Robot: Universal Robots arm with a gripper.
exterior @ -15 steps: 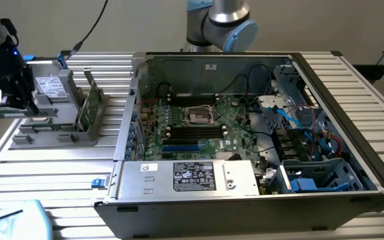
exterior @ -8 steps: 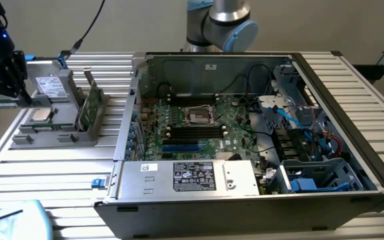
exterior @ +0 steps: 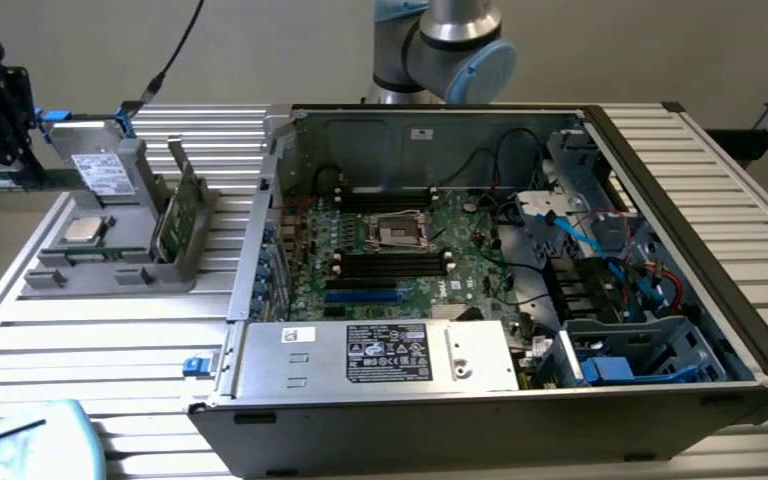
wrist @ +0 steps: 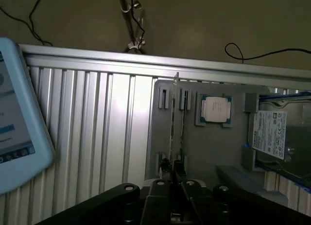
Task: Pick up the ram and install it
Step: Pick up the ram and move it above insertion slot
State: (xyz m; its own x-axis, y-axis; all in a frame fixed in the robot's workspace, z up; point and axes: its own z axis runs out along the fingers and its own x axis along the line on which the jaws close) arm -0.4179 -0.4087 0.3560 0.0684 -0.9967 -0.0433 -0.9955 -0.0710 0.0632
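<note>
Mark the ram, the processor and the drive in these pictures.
ram [exterior: 184,215]: exterior view, on its green face.
processor [wrist: 215,110]: wrist view, centre of its silver lid.
drive [wrist: 268,134]: wrist view, on its white label.

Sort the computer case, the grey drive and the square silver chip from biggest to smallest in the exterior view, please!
1. computer case, by far the biggest.
2. grey drive.
3. square silver chip, the smallest; it sits right by the drive, so nearness to the camera doesn't fool us.
</note>
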